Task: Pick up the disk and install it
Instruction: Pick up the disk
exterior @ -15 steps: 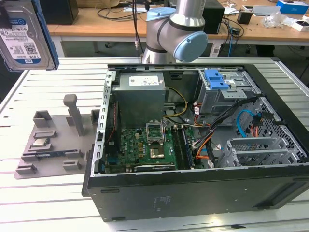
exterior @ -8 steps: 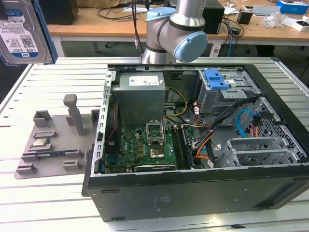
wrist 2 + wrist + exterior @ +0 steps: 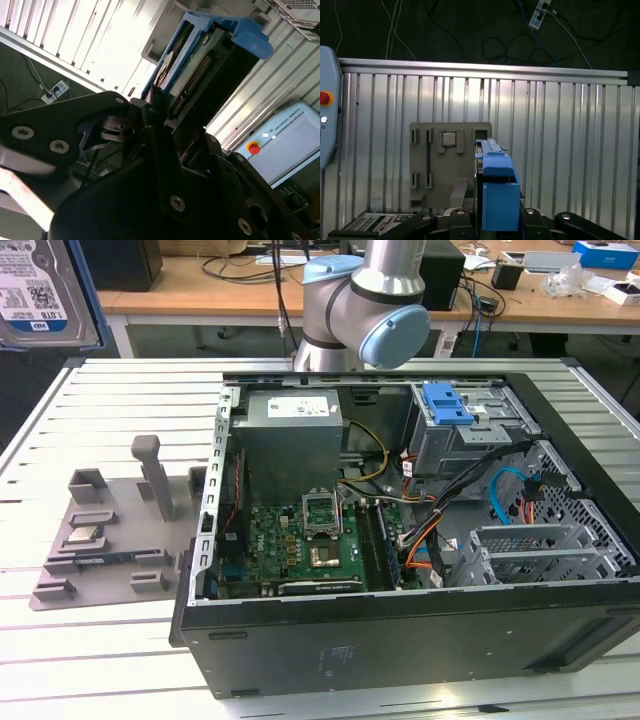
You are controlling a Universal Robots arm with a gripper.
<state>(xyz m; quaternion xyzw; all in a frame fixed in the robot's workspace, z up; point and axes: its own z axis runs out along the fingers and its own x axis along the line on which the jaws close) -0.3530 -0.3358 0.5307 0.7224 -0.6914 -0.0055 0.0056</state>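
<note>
Clamping the disk (image 3: 497, 192) at its blue-framed end, the fingers (image 3: 540, 225) of the gripper (image 3: 496, 220) were closed against both of its sides in the first wrist view. The disk was held off the slatted table (image 3: 560, 150), on which a grey fixture plate (image 3: 437, 165) lay beyond it. In the exterior view the disk's labelled face appeared at the upper left, well apart from the open computer case (image 3: 400, 640). The arm (image 3: 365, 310) stood behind the case.
</note>
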